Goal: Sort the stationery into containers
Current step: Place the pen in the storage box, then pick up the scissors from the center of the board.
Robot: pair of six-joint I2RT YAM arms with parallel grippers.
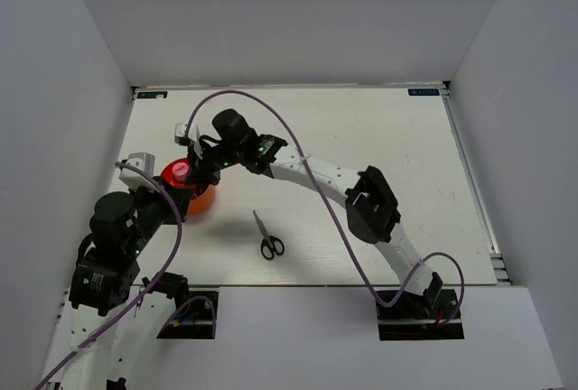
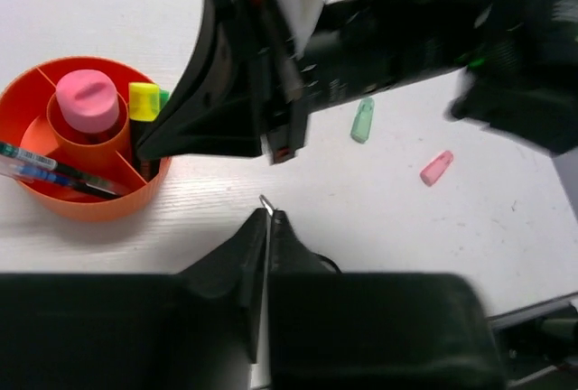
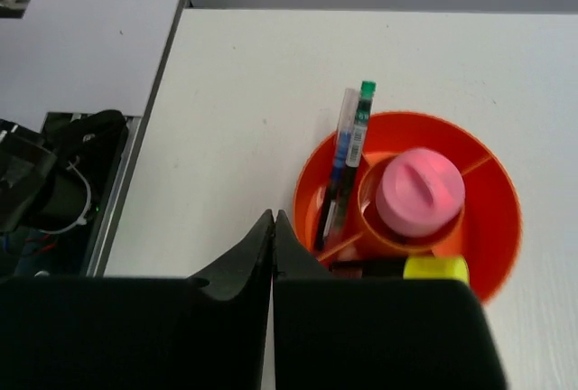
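Observation:
The red-orange cup (image 1: 200,200) stands at the table's left. In the right wrist view the cup (image 3: 492,227) holds a blue pen (image 3: 339,169), a clear pen (image 3: 359,128), a pink round-topped item (image 3: 420,190) in the middle and a yellow-capped marker (image 3: 435,269). My right gripper (image 3: 274,218) is shut and empty, its tip just outside the cup's rim; its fingers (image 2: 181,119) point at the cup. The scissors (image 1: 266,236) lie right of the cup. My left gripper (image 2: 268,215) is shut and empty, hiding all but the scissors' blade tip (image 2: 265,200).
A pale green highlighter (image 2: 362,119) and a pink highlighter (image 2: 437,167) lie on the white table beyond the right gripper. White walls enclose the table on three sides. The right arm (image 1: 361,196) reaches across the middle of the table.

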